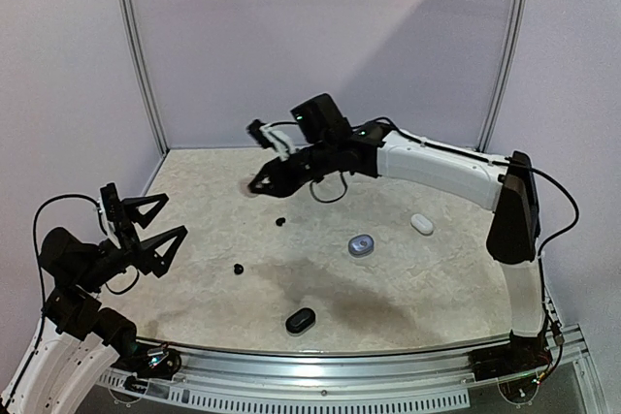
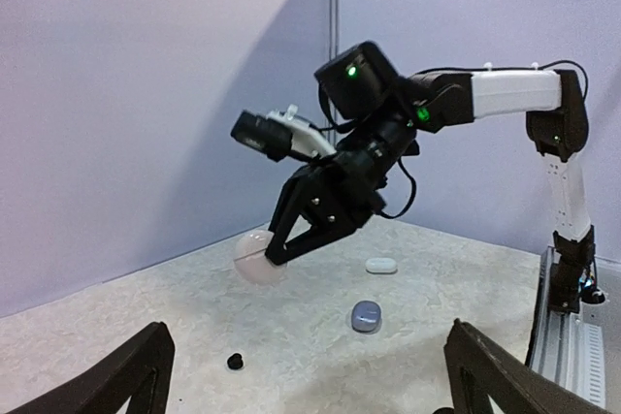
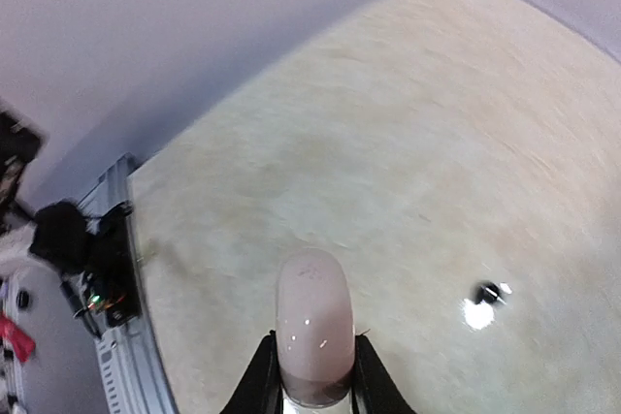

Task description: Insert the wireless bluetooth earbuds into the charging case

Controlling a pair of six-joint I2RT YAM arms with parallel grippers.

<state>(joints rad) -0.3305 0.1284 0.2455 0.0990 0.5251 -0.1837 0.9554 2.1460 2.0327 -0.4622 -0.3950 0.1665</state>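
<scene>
Two small black earbuds lie loose on the mottled beige, stone-patterned table [image 1: 437, 278]: the far earbud [image 1: 280, 221] sits left of centre, and the near earbud [image 1: 238, 269] lies nearer and a little further left. Both are rounded, dark specks, well apart from each other.

The right gripper [image 1: 260, 182] reaches far-left across the table, its black fingers [image 3: 260, 375] clamped on either side of a pale case [image 3: 312, 322]. This is a smooth, glossy, pebble-shaped shell of pinkish white, held clear of the surface with its rounded end sticking out past the fingertips.

The left gripper [image 1: 167, 218] hangs at the near left with its angular black jaws spread wide and nothing between them.

Three more cases rest on the table. A glossy black case [image 1: 301, 320] lies near the front edge, a rounded grey-blue case [image 1: 361, 244] sits at centre, and a white oval case [image 1: 421, 224] lies to its far right.
</scene>
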